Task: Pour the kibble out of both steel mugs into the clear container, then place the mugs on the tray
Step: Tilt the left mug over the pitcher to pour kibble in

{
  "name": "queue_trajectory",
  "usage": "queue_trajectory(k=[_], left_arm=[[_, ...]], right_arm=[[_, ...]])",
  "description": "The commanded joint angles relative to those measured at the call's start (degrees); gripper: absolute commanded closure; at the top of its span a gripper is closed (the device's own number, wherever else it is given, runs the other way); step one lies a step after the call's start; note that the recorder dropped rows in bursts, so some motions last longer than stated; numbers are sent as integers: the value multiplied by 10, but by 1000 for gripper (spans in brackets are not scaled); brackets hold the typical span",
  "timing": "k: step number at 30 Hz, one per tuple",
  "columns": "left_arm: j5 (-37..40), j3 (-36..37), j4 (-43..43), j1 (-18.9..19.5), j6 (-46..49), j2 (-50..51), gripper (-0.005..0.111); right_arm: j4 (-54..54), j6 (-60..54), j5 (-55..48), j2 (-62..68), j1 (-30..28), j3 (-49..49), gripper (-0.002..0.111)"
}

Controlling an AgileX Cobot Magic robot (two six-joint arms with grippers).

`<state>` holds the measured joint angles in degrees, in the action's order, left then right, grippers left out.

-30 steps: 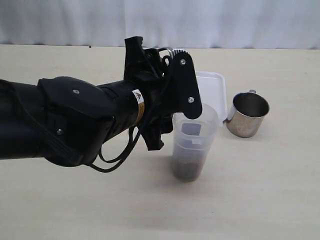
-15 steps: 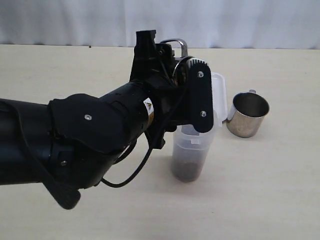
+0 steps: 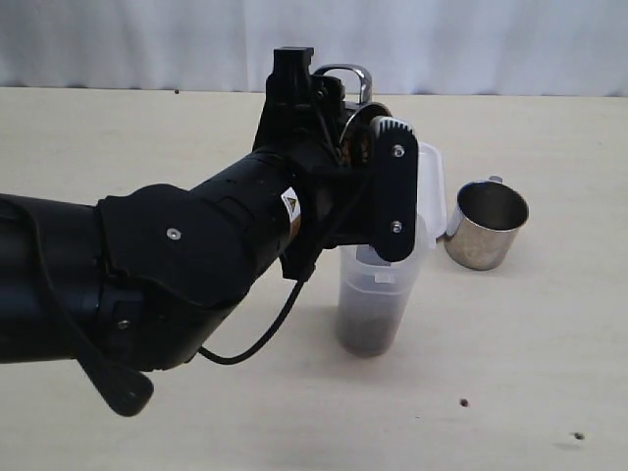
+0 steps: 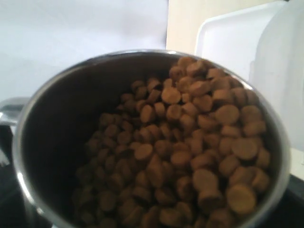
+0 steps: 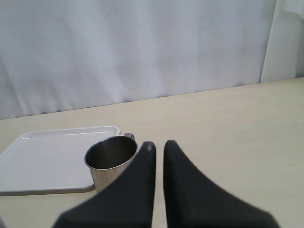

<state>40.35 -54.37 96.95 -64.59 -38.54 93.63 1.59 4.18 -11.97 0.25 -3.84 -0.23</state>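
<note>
A pale beige table carries everything, with a white curtain hanging behind it. Nearest the front, two stray pellets lie on the bare surface, well apart from the rest. Behind them the clear container stands upright with a dark layer of kibble at its bottom. The bulky black left arm reaches in over it, and the left claw is clamped on the held mug just above the container's rim, the loop handle poking up over the fingers. The left wrist view shows this mug full of brown pellets, banked against the side nearest the container. Farther back on the right, the second mug stands upright just beside the white tray. The right claw hangs above the table facing that mug, its jaws pressed together
</note>
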Motion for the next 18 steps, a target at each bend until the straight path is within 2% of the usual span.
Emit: queue_trajectory(k=[1, 7, 18], left_arm=[[15, -7, 15, 0, 14, -3, 107], [10, -7, 24, 19, 14, 1, 107], [-4, -7, 30, 19, 14, 27, 107]], right_arm=[[1, -4, -1, -2, -3, 2, 103], [1, -4, -1, -2, -3, 2, 103], [1, -4, -1, -2, -3, 2, 103]])
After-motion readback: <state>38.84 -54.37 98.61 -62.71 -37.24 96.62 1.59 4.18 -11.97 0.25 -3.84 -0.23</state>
